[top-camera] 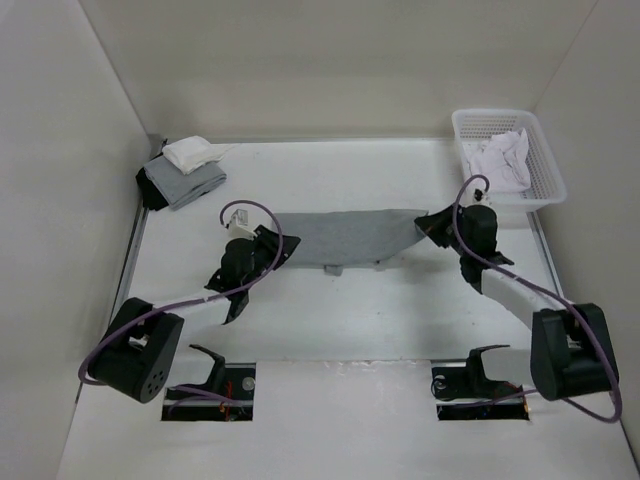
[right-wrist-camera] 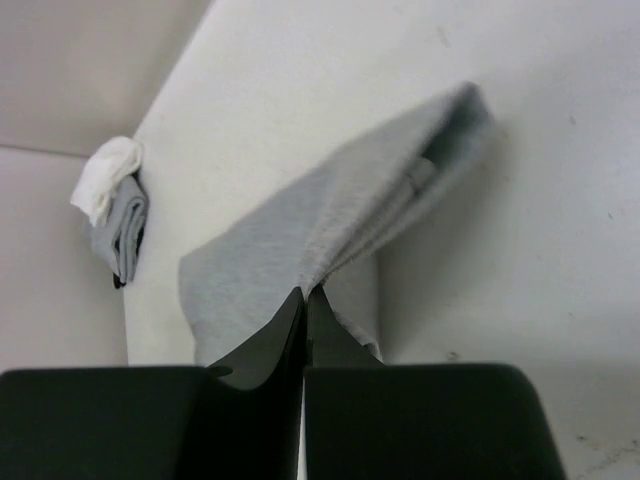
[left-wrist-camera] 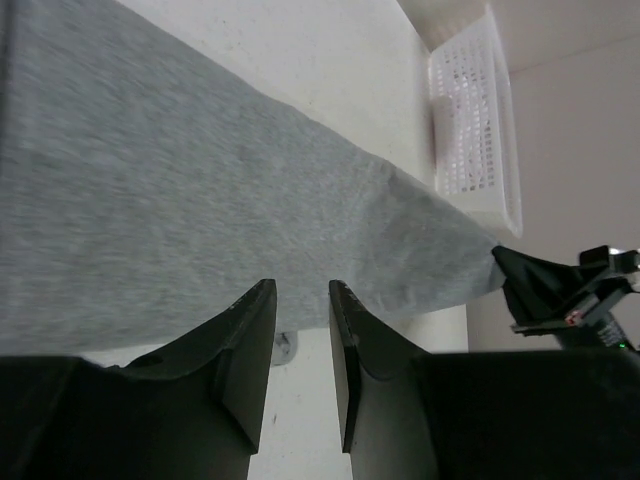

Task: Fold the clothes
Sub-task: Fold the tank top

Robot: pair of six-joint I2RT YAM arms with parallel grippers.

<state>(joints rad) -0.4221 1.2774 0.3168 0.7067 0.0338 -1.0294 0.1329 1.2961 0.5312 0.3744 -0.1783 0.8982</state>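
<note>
The clothes (top-camera: 350, 238), a plain mid-grey top, lie folded into a long band across the middle of the table. My right gripper (top-camera: 432, 225) is at the band's right end. In the right wrist view this gripper (right-wrist-camera: 305, 292) is shut on a pinch of the grey fabric (right-wrist-camera: 300, 220), which rises in a ridge away from its tips. My left gripper (top-camera: 275, 248) is at the band's left end. In the left wrist view it (left-wrist-camera: 301, 287) stands open at the near edge of the cloth (left-wrist-camera: 200, 200), with bare table between its fingers.
A white basket (top-camera: 548, 175) holding white cloth (top-camera: 500, 158) stands at the back right. At the back left sits a pile of folded pieces (top-camera: 185, 182) with a white garment (top-camera: 192, 153) on top. Walls close in the left, right and back sides.
</note>
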